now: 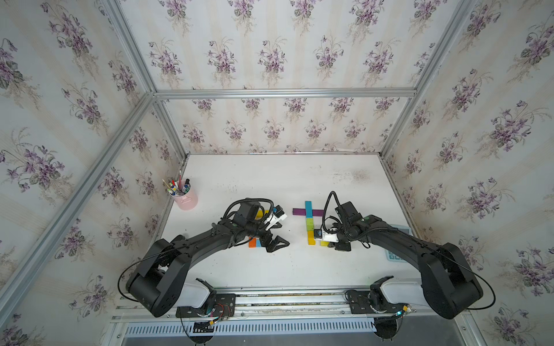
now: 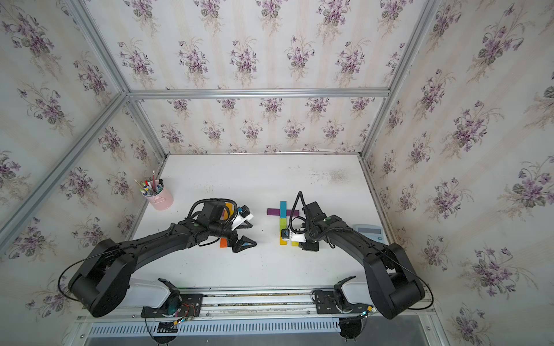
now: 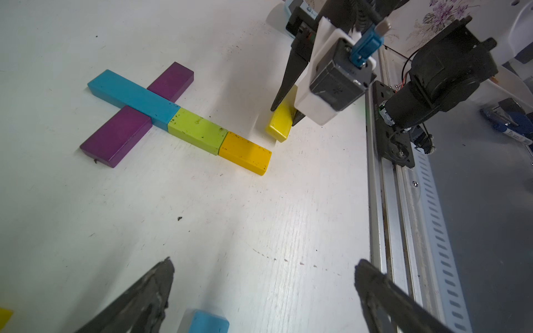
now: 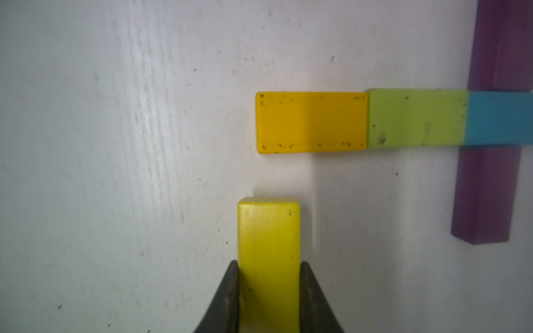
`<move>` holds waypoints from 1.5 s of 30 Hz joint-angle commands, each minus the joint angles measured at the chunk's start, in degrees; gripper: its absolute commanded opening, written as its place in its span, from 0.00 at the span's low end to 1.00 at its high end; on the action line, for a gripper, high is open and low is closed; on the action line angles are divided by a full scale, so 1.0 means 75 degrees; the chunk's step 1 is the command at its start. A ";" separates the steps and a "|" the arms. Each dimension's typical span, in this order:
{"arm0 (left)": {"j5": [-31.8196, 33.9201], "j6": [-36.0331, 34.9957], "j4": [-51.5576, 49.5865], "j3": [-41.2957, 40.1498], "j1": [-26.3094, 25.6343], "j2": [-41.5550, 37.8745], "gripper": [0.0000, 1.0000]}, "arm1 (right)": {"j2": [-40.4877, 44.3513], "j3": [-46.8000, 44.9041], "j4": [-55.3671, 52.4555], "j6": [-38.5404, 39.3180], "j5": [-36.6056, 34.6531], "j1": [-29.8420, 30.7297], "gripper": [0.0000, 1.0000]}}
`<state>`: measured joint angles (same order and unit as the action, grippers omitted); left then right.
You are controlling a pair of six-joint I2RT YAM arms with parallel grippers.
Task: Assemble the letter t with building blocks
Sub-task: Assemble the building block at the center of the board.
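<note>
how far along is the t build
Done: teal block, lime block and amber block lie end to end, purple crossbar across the teal. In hand: right gripper shut on the yellow block, short of the amber one. Remaining: butt it there as the foot.

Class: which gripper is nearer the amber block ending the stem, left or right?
Right. The right gripper, shut on a yellow block, sits just beside the amber block, with a small gap between the blocks. The left gripper hangs open, farther off on the opposite side.
</note>
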<state>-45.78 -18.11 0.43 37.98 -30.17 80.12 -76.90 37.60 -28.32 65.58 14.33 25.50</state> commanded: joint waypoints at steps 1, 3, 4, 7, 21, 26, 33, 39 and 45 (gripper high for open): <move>-0.0023 -0.0105 0.0049 0.0022 0.0015 -0.0018 1.00 | -0.0158 0.0092 0.0132 0.0133 0.0293 0.0011 0.12; -0.0008 -0.0105 0.0046 0.0011 0.0009 -0.0020 1.00 | -0.0290 0.0142 0.0099 0.0125 0.0304 0.0011 0.12; -0.0012 -0.0116 0.0043 0.0001 0.0015 -0.0008 1.00 | -0.0355 0.0156 0.0084 0.0127 0.0325 0.0017 0.12; -0.0014 -0.0104 0.0041 0.0011 0.0015 0.0013 1.00 | -0.0439 0.0200 0.0125 0.0127 0.0396 0.0011 0.12; -0.0005 -0.0152 -0.0030 0.0034 0.0020 0.0023 1.00 | -0.0842 0.0365 0.0140 0.0069 0.0411 0.0057 0.13; -0.0006 -0.0170 -0.0056 0.0034 0.0021 0.0017 1.00 | -0.0912 0.0388 0.0143 0.0045 0.0422 0.0058 0.13; -0.0025 -0.0187 -0.0063 0.0046 0.0026 0.0030 1.00 | -0.0995 0.0409 0.0178 0.0033 0.0376 0.0060 0.14; -0.0080 -0.0198 -0.0091 0.0058 0.0021 0.0046 1.00 | -0.1159 0.0453 0.0201 -0.0014 0.0363 0.0059 0.16; -0.0123 -0.0222 -0.0126 0.0078 0.0027 0.0064 1.00 | -0.1230 0.0464 0.0247 -0.0060 0.0261 0.0067 0.18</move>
<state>-45.80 -18.92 -0.23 38.09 -30.06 80.40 -85.65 41.12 -26.41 64.95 17.17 25.91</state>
